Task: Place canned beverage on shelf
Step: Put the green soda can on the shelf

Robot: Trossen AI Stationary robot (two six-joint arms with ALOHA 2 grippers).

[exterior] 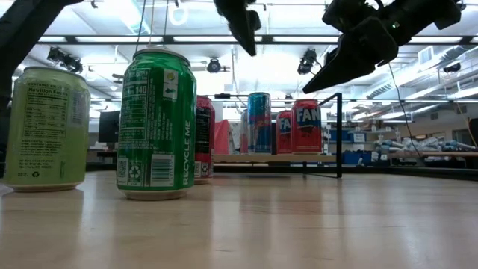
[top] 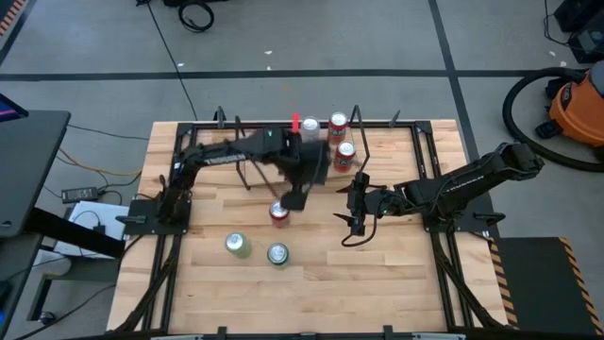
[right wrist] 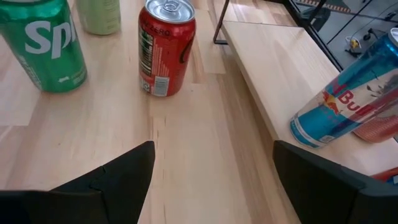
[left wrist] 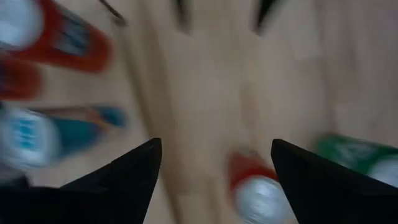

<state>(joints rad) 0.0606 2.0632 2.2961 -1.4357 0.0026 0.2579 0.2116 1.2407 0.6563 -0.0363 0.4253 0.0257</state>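
Observation:
A red can stands upright on the plank table, also seen as the red can in the right wrist view. My left gripper hangs open above it, a little to its far side, with nothing between its fingers. The shelf stands toward the far edge; on its board stand two blue cans and two red cans. My right gripper waits open to the right of the red can, slanting down toward the table.
A green can and a pale green can stand near the table's middle. Black frame rails run along the table's left and right sides. Bare wood lies between the red can and my right gripper.

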